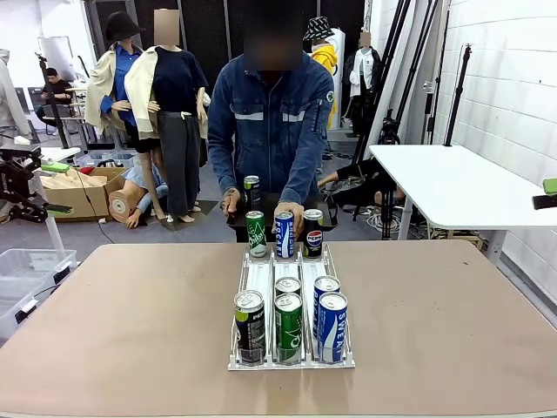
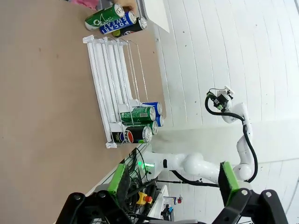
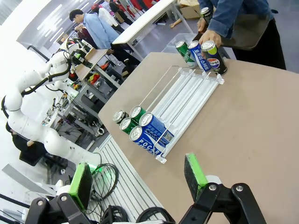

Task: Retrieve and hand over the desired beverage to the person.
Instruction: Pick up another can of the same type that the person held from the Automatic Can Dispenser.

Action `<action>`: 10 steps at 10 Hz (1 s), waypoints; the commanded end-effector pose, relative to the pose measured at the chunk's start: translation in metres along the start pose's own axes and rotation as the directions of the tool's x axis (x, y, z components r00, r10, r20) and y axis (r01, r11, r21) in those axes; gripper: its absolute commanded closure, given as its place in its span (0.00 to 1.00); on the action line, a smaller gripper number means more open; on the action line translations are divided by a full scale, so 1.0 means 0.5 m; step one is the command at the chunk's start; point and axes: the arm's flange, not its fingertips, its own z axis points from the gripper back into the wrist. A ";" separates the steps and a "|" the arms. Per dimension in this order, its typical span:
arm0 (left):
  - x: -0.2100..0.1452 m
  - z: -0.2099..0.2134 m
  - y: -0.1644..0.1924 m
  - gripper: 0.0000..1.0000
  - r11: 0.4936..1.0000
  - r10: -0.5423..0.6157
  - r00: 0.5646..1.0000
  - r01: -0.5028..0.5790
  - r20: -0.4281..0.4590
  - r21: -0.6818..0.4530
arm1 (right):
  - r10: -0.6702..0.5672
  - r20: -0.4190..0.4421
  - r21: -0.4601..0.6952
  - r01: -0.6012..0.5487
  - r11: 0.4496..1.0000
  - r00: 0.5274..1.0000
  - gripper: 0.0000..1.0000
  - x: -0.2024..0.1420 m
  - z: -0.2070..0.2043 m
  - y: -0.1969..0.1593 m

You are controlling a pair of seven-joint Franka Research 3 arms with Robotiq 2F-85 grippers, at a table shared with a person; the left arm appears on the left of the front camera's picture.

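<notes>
- The person (image 1: 271,122) — legs hidden behind the far edge of the desk (image 1: 130,331); fingers partly behind three upright cans (image 1: 285,233).
- Rack (image 1: 261,277): front cans (image 1: 288,326) cover the rear green can (image 1: 288,286) below its lid.
- Left claw (image 2: 173,172) — base cut off by the bottom edge; right claw (image 3: 138,168) likewise.
- Print on the dark can (image 1: 251,192) beside the person's hand: too small to read.

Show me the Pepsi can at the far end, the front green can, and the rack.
Pepsi can (image 1: 312,237): front view, on its logo.
Front green can (image 1: 288,329): front view, middle of its side.
Rack (image 1: 259,275): front view, bare floor of its left lane.
</notes>
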 end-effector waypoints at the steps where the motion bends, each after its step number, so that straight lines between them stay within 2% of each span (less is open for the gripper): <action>1: -0.002 0.000 -0.001 0.00 1.000 -0.001 1.000 0.001 0.010 0.005 | 0.007 0.007 0.009 -0.007 1.000 1.000 0.00 0.002 -0.002 0.001; 10: -0.002 0.000 -0.001 0.00 1.000 -0.001 1.000 0.001 0.010 0.005 | 0.007 0.007 0.009 -0.007 1.000 1.000 0.00 0.002 -0.002 0.001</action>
